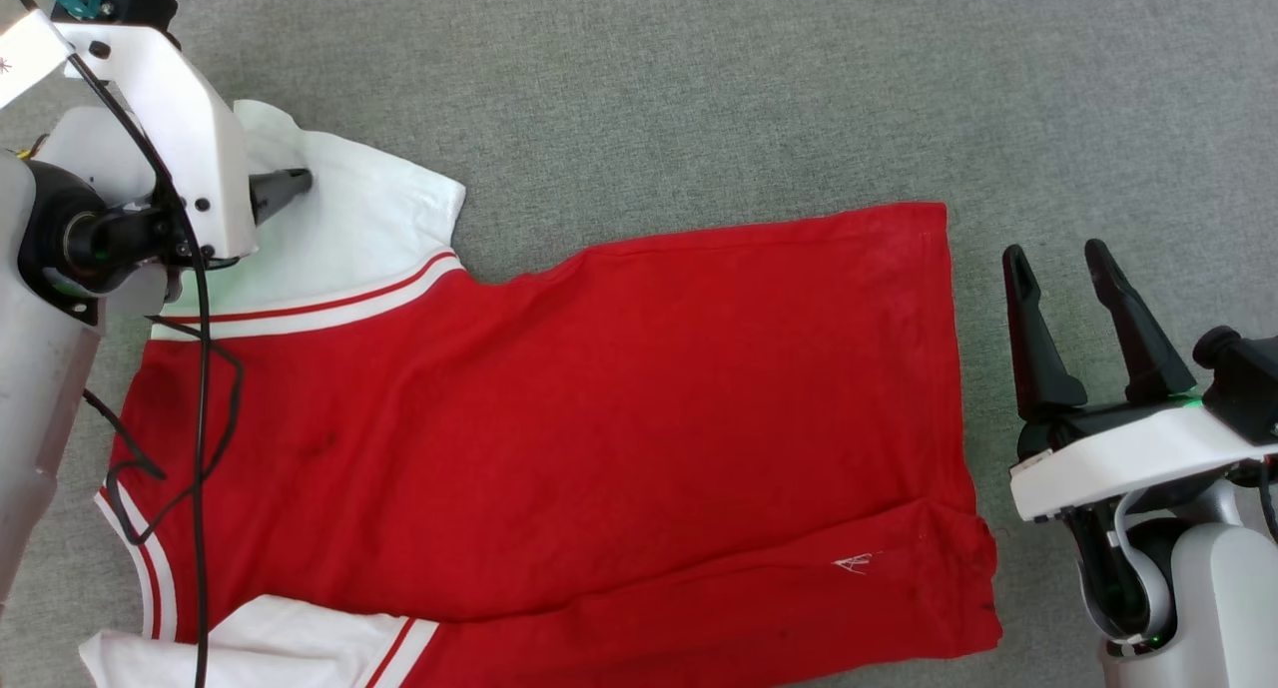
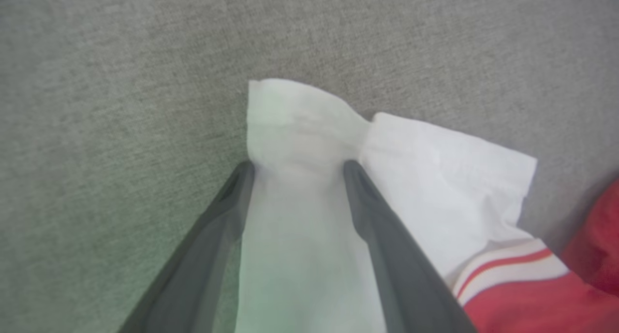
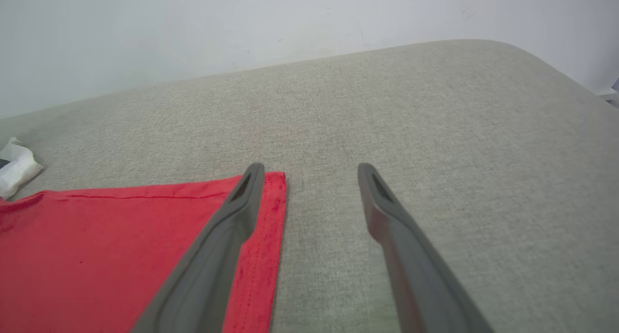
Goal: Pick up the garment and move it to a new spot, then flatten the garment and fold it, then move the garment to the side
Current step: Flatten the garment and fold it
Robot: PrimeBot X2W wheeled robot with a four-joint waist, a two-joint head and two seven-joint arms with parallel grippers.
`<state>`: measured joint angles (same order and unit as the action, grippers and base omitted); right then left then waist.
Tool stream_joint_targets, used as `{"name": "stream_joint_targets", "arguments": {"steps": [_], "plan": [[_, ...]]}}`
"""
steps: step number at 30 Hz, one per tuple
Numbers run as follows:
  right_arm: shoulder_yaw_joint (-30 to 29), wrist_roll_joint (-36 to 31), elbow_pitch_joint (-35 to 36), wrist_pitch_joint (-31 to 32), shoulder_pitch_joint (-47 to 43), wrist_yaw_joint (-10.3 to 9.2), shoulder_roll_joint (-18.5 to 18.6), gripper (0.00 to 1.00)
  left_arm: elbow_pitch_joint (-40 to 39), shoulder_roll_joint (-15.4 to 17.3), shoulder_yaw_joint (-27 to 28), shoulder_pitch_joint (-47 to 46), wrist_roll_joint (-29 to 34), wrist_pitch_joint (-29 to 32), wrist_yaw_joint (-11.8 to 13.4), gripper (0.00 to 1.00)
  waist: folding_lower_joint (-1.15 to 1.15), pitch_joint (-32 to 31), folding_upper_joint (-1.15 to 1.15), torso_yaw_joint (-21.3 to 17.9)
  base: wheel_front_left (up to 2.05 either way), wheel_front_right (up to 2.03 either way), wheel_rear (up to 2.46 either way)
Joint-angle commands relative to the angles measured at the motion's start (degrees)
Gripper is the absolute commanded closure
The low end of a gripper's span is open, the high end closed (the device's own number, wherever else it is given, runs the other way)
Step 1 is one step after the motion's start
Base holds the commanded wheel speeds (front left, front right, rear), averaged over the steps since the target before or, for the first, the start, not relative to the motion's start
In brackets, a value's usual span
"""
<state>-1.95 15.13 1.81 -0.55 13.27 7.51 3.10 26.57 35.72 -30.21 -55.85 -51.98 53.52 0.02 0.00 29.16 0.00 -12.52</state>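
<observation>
Two tools, both spread wide. The shirt (image 1: 599,418) lies flat, long axis left to right on the bench (image 1: 699,89). My left tool (image 2: 297,166) straddles its far white sleeve (image 1: 369,229), and my right tool (image 1: 1063,259) sits just beside the hem.

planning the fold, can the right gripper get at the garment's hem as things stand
Probably yes. The right gripper sits open just beside the hem of the garment, one finger already over its corner in the right wrist view, with just bare grey surface between.
</observation>
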Motion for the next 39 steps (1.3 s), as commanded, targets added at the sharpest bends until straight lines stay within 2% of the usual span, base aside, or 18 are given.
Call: {"name": "stream_joint_targets", "arguments": {"steps": [1, 3, 7, 13, 14, 22, 28, 32, 33, 34, 35, 39], "plan": [[0.08, 0.76, -0.39, 0.35, 1.33, -0.05, -0.28, 0.00, 2.39, -1.77, -2.53, 4.20, -0.62, 1.92, -0.04, 1.00, 0.00, 0.02, 0.00, -0.11, 0.00, 0.00, 0.00], [0.29, 2.16, -1.30, 1.44, 1.38, -0.05, -0.18, 0.00, 2.18, -2.12, -2.26, 4.22, -0.46, 0.25, -0.37, 1.00, 0.00, -0.13, 0.00, -0.07, 0.00, 0.00, 0.00], [1.03, 5.02, -3.60, 5.48, 3.15, -0.05, 2.58, 0.00, 2.14, -1.76, -1.60, 4.04, 0.66, -3.63, -1.14, 1.00, 0.00, -1.47, 0.00, 0.21, 0.00, 0.00, 0.00], [1.42, 10.08, -8.77, 17.35, 7.54, -0.05, 8.04, 0.00, 0.77, -2.06, -1.04, 4.11, 1.37, -8.49, -2.42, 1.00, 0.00, -4.02, 0.00, 2.21, 0.00, 0.00, 0.00], [1.42, 10.08, -8.77, 17.35, 7.54, -0.05, 8.04, 0.00, 0.77, -2.06, -1.04, 4.11, 1.37, -8.49, -2.42, 1.00, 0.00, -4.02, 0.00, 2.21, 0.00, 0.00, 0.00], [6.67, 14.81, -12.65, 34.08, 14.76, -0.05, 14.51, 0.00, -3.49, -2.89, -1.52, 2.64, 2.48, -11.85, -3.33, 1.00, 0.00, -4.12, 0.00, 5.92, 0.00, 0.00, 0.00], [11.49, 15.75, -16.01, 39.53, 19.70, -0.05, 16.05, 0.00, -6.12, -3.06, -1.65, 3.18, 2.80, -13.26, -3.50, 1.00, 0.00, -2.51, 0.00, 7.92, 0.00, 0.00, 0.00], [15.10, 15.98, -20.54, 44.26, 19.95, -0.03, 16.28, 0.00, -6.68, -3.21, -1.85, 4.01, 2.81, -14.21, -3.65, 1.00, 0.00, -2.17, 0.00, 8.81, 0.00, 0.00, 0.00], [15.73, 16.40, -21.55, 45.40, 19.63, -0.03, 16.10, 0.30, -6.70, -3.22, -1.81, 4.03, 2.79, -14.50, -3.74, 1.00, 0.00, -2.17, 0.00, 8.97, 0.00, 0.00, 0.00], [16.40, 16.74, -22.61, 46.92, 19.12, -0.02, 15.89, 0.70, -6.68, -3.26, -1.82, 4.09, 2.76, -14.76, -3.87, 1.00, 0.00, -2.23, 0.00, 9.11, 0.00, 0.00, 0.00], [17.09, 17.07, -23.56, 48.23, 18.90, -0.02, 15.98, 1.00, -6.62, -3.36, -1.85, 4.22, 2.69, -14.99, -3.93, 1.00, 0.00, -2.29, 0.00, 9.25, 0.00, 0.00, 0.00], [17.32, 17.81, -24.82, 48.89, 19.38, -0.04, 16.48, 1.00, -6.00, -3.42, -1.53, 4.99, 2.93, -17.01, -4.03, 1.00, 0.00, -3.04, 0.00, 9.60, 0.00, 0.00, 0.00]]}}
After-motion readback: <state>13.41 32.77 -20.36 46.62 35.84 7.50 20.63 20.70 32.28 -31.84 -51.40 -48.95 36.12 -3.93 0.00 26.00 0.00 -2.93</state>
